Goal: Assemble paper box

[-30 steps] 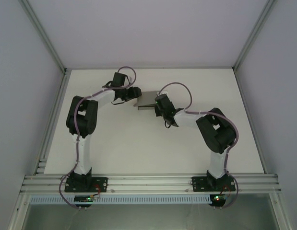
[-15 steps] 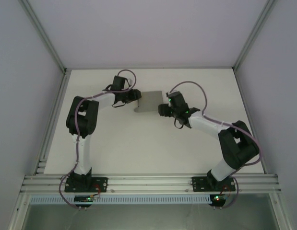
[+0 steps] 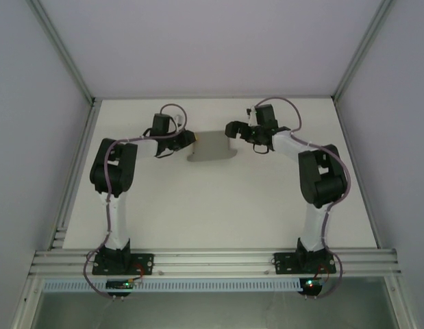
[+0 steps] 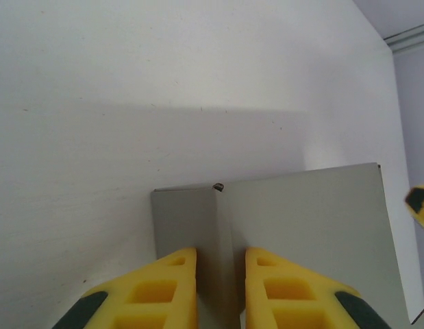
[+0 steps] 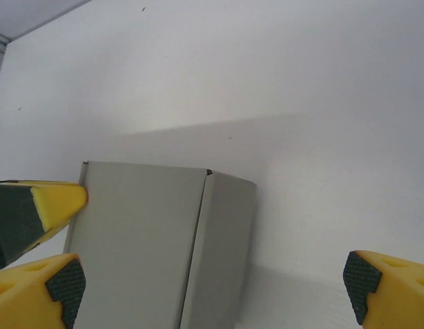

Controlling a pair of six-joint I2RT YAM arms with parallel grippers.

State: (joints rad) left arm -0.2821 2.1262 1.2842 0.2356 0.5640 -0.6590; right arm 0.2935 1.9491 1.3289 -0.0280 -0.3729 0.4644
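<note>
Item: paper box (image 3: 212,147), grey, part-folded, far centre of table (image 3: 198,212). Right claw (image 3: 230,129) has released and drawn back to the right, jaws wide apart. Left claw (image 4: 220,255) is narrowing astride the left fold, apparently taking over, though its grip is unconfirmed.

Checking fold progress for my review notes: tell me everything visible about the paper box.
The paper box is plain grey thin cardboard, on the white table between both arms. It shows a broad panel and a narrower one joined at a crease. The left gripper straddles that crease, nearly closed; a firm pinch can't be confirmed.
</note>
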